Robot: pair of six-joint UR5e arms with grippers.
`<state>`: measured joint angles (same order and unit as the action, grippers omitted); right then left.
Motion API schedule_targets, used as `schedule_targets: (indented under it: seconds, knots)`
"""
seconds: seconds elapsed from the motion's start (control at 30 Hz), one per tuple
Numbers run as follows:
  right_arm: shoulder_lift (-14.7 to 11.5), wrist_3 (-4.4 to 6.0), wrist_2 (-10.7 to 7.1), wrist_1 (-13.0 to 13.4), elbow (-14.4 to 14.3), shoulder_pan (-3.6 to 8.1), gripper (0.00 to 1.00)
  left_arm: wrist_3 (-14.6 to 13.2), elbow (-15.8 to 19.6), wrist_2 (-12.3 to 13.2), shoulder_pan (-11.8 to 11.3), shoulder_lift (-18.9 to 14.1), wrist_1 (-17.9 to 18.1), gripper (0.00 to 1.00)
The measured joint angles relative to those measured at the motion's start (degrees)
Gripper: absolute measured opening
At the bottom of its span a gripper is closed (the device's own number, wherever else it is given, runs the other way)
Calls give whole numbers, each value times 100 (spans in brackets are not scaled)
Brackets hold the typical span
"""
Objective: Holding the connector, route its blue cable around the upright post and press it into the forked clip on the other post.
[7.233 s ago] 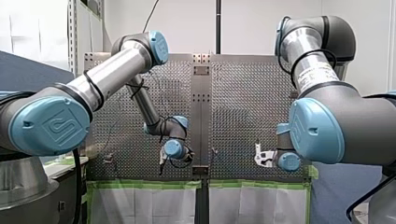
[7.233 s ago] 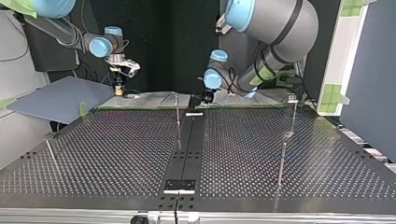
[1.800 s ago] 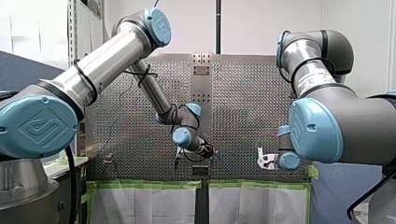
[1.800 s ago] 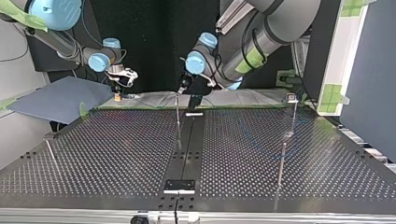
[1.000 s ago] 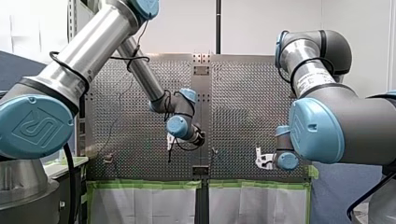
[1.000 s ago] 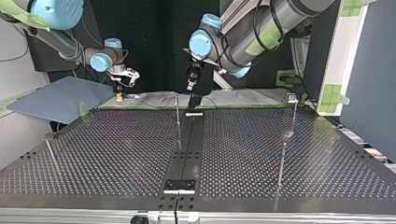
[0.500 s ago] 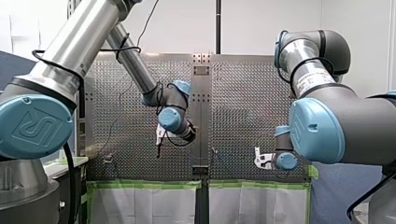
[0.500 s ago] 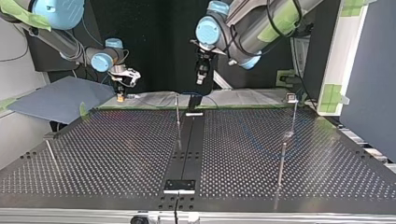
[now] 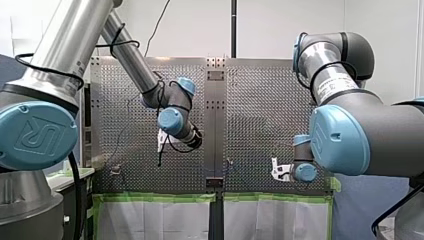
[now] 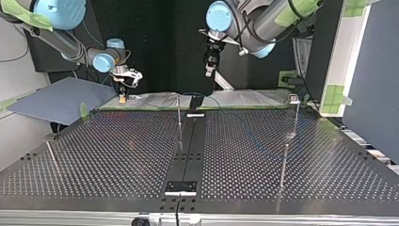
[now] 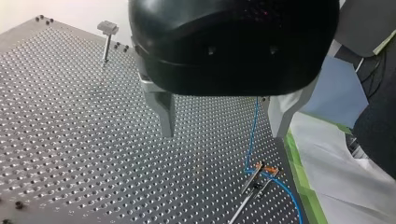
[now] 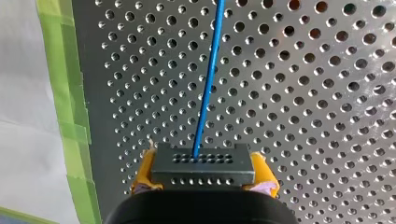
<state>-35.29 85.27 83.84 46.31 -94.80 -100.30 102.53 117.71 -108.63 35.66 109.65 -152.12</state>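
Top view: my left end effector (image 10: 207, 73) aloft, tips downward.

Arms (image 9: 125, 55): two
Claws: two, left claw (image 11: 223, 134) and right claw (image 12: 203, 173)
Posts (image 10: 179, 110): at least three
Connector (image 12: 203, 163): one
Blue cable (image 12: 208, 79): one

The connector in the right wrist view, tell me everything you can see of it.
The connector is a small dark rectangular block, plastic by its look, with rows of small holes on its visible faces. It sits level, clamped at its two ends between the yellow pads of my right gripper. The blue cable leaves one hole in its upper face and runs straight ahead over the perforated table. The block does not touch the table.
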Motion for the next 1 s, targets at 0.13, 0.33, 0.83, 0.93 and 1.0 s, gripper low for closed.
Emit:
schedule_targets:
  seconds: [0.13,0.33,0.83,0.93,1.0]
  knots:
    - [-1,5,-3,1,5,-2,56,50,181,-10,-3,-181,11,100]
    - [-1,2,-1,-6,17,-9,56,64,474,-13,-19,-475,68,100]
    - [-1,0,-2,-13,44,-37,56,235,1215,-13,-9,-1215,585,100]
    - [0,0,-1,-19,50,-49,56,259,1376,-13,-17,-1377,716,100]
    - [0,-3,4,-28,63,-53,56,265,1498,-13,-19,-1499,757,100]
